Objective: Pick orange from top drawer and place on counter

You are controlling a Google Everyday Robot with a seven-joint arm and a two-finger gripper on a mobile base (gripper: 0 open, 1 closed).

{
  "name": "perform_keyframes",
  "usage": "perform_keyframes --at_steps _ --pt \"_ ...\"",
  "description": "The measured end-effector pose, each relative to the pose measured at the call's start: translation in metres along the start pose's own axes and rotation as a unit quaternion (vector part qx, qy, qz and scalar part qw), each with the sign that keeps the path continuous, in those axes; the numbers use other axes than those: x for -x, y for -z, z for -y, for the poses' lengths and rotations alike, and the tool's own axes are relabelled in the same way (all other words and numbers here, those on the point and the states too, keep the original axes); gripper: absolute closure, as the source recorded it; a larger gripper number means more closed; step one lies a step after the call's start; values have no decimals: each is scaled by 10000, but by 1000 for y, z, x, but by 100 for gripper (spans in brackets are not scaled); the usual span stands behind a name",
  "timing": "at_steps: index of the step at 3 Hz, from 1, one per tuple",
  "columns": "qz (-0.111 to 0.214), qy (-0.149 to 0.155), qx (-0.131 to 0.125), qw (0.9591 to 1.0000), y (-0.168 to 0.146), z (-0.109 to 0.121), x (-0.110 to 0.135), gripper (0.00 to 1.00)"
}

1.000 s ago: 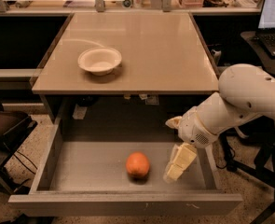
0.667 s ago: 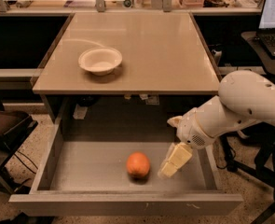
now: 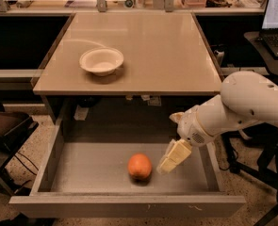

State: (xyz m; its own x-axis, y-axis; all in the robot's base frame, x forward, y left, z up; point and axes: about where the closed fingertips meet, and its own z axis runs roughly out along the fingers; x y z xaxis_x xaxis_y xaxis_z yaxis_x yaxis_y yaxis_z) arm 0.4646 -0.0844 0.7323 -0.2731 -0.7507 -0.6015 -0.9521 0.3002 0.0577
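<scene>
The drawer (image 3: pixel 127 206) stands pulled out under the counter (image 3: pixel 171 51), and the orange (image 3: pixel 139 166) sits on its flat grey floor, a little right of the middle and toward the near front panel. It is not the only thing lying in the drawer.

The gripper (image 3: pixel 167 165) is down inside the drawer too, just right of the orange, its cream tip angled down and to the left toward the fruit. There is a narrow gap between the two, so they are close but not touching. The gripper is fully open. It has hold of nothing, and the orange rests on the drawer bottom on its own.

The white arm (image 3: pixel 244 102) reaches in from the right, crossing over the drawer's right wall and bending down at the wrist.

Up on the counter, a white bowl (image 3: pixel 101 61) sits on the left side, upright, with nothing showing in it. A laptop (image 3: pixel 276 18) stands open on a desk at far right.
</scene>
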Motion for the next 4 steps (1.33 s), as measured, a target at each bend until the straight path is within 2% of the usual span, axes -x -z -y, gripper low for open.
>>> perform_keyframes --at_steps 1,2,3,4 --pt "29 -146 -241 9996 -14 7 -1 0" --pt "342 -374 -434 9978 -59 19 14 0" --pt "518 -386 -760 9950 -58 37 22 0" --pt "518 -386 -759 9950 -58 37 22 0"
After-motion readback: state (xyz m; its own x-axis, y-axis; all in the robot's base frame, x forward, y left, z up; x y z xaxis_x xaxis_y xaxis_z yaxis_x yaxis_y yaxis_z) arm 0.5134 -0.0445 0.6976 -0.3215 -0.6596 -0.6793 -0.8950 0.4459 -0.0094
